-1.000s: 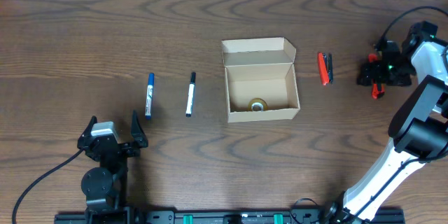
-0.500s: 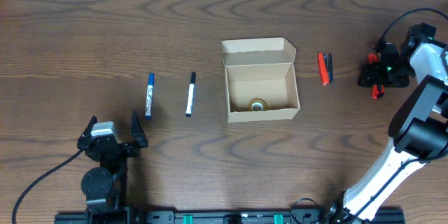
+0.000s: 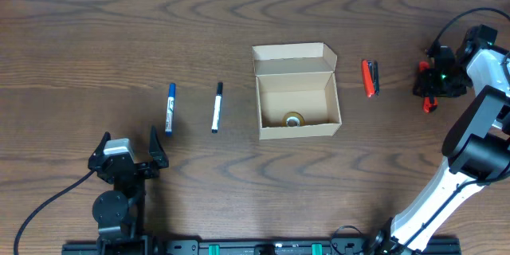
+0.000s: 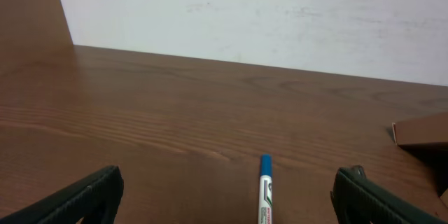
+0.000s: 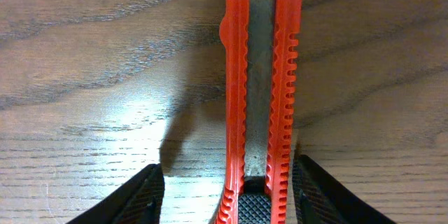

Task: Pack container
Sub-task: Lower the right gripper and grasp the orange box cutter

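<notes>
**Packing station: items and hand states**

1. Container (image 3: 295, 92): a plain tan cardboard box, set near the middle of the wooden surface (image 3: 96, 40). Its hinged flap (image 3: 293, 58) is folded back on the far side, so the interior is exposed. A corner of it is also seen at the right edge of the left wrist view (image 4: 423, 129).
2. Tape roll (image 3: 293, 119): small, lying inside the container against the near wall.
3. Black-capped marker (image 3: 217, 107): laid on the surface to the left of the container, near it but apart.
4. Blue marker (image 3: 170, 108): laid further left of the container, beside the black-capped marker and roughly parallel to it. It is also seen in the left wrist view (image 4: 264, 189).
5. Red and dark object (image 3: 370, 77): laid just right of the container, not touching it. Its kind cannot be told.
6. Orange-red utility knife (image 5: 262, 77): laid flat on the surface well to the right of the container, beyond item 5.
7. Right hand (image 3: 427, 86): lowered over the utility knife. The fingers (image 5: 143, 196) are parted to either side of the handle. A gap is seen on one side, so the knife is straddled, not clenched.
8. Left hand (image 3: 127, 155): released, with the fingers spread wide and nothing between them. It is placed well to the left of the container and nearer the front edge.
</notes>
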`<action>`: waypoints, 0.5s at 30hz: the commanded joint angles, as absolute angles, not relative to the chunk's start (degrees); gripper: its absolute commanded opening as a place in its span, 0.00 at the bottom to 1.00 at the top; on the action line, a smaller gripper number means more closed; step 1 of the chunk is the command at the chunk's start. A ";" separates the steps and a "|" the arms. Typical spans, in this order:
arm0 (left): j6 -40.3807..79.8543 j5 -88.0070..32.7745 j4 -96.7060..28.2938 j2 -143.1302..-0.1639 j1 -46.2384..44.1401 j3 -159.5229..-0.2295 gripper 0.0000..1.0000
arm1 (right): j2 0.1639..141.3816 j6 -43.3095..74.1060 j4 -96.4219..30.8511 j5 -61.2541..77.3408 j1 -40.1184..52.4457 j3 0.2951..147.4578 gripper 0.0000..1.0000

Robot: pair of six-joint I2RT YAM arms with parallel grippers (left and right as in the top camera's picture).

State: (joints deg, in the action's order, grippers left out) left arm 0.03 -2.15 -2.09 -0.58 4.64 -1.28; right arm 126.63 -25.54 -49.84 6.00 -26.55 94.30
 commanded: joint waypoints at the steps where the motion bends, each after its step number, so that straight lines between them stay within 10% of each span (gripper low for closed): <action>1: 0.01 -1.04 -4.40 -0.21 4.47 -0.27 0.95 | 126.78 -25.32 -49.71 6.22 -26.61 93.95 0.45; 15: 0.01 -1.04 -4.40 -0.21 4.47 -0.27 0.95 | 126.78 -23.73 -49.71 1.45 -26.61 93.95 0.43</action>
State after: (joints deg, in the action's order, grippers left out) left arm 0.03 -2.15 -2.09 -0.58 4.67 -1.28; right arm 126.63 -24.82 -49.82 3.27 -26.57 94.30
